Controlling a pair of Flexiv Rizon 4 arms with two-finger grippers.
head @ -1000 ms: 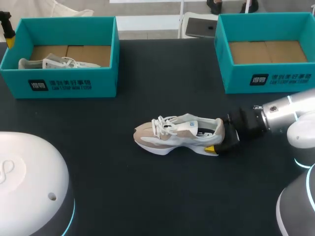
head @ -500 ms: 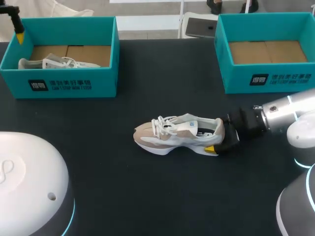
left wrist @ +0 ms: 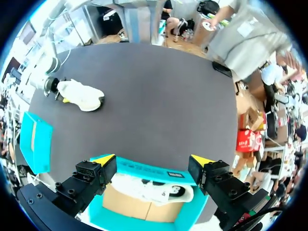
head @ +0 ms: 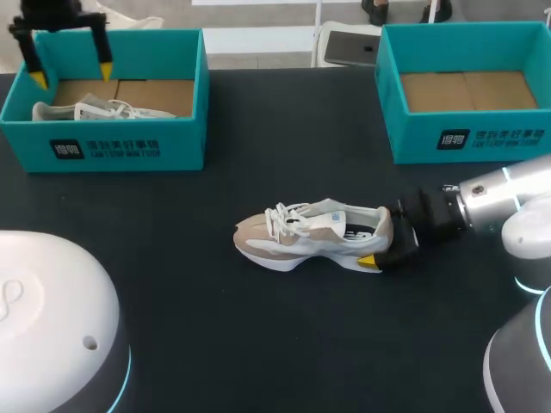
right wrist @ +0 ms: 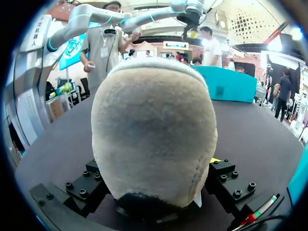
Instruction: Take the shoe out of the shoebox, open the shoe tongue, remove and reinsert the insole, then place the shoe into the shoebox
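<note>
A white and beige shoe [head: 312,234] stands upright on the black table, toe to the left. My right gripper [head: 383,243] is shut on its heel [right wrist: 154,130], one yellow tip showing at the sole's near side. A second white shoe [head: 96,110] lies in the left teal shoebox [head: 129,148]. My left gripper [head: 71,76] hangs open above that box's far left end, holding nothing. From the left wrist, the open gripper [left wrist: 153,161] looks down on the boxed shoe [left wrist: 154,190], with the table shoe [left wrist: 82,95] far ahead.
Another teal shoebox [head: 465,138] stands at the back right, showing only a cardboard floor. My own arm bases fill the near left and near right corners. Black tabletop lies bare between the boxes and in front of the shoe.
My left gripper has come in from the far left edge and now hangs over the left shoebox. The right gripper and the shoe on the table have not moved.
</note>
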